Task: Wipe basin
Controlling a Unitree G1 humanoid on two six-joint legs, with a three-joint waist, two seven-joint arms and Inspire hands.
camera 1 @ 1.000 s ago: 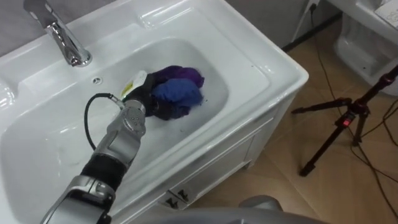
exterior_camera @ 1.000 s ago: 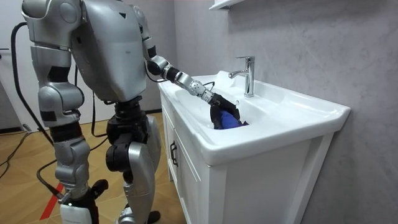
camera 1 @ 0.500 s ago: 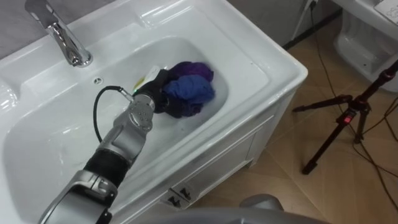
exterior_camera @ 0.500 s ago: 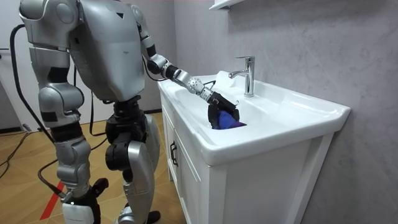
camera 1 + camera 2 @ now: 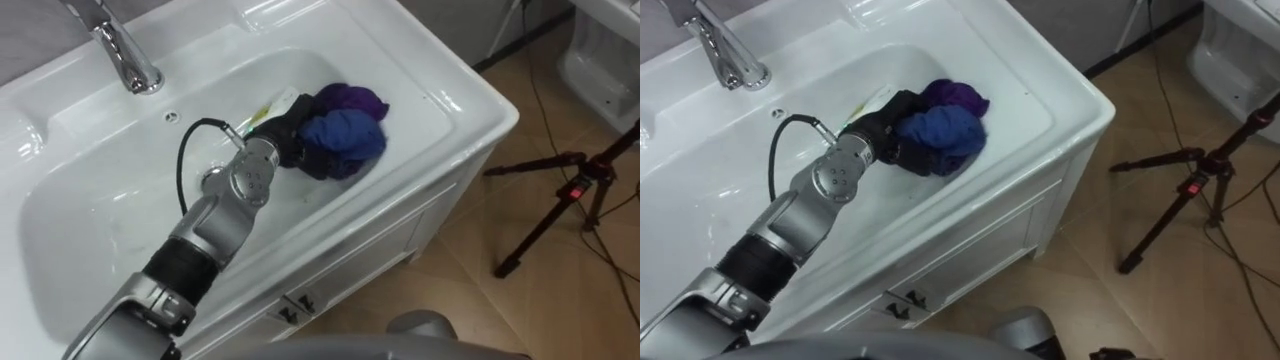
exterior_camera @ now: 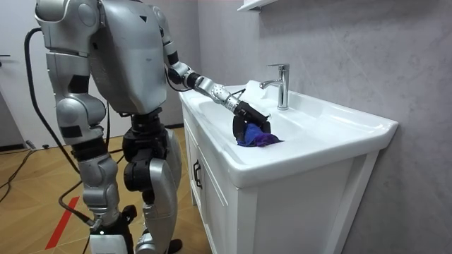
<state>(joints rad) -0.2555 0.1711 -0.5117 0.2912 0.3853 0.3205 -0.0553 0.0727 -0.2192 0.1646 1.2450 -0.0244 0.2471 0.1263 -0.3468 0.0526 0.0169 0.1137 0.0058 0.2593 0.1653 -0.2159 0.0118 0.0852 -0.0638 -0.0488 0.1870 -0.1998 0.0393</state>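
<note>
A bunched blue and purple cloth [image 5: 340,135] lies in the right part of the white basin [image 5: 120,230], against its front wall. My left hand [image 5: 285,140] reaches in from the lower left and is curled on the cloth's left side, with part of the fingers buried in the folds. In the room view the left hand [image 6: 244,120] presses down on the cloth [image 6: 260,140] from above. I stand at the front of the basin cabinet. My right hand [image 6: 90,149] hangs by my side at the room view's left.
A chrome tap [image 5: 125,50] stands at the back rim, with an overflow hole [image 5: 170,117] below it. The cabinet [image 5: 330,280] under the basin has small handles. A black tripod [image 5: 570,200] and cables stand on the wooden floor to the right.
My left hand has pushed the cloth further right along the basin. The eye views have shifted a little, and in the room view I stand in about the same place as before.
</note>
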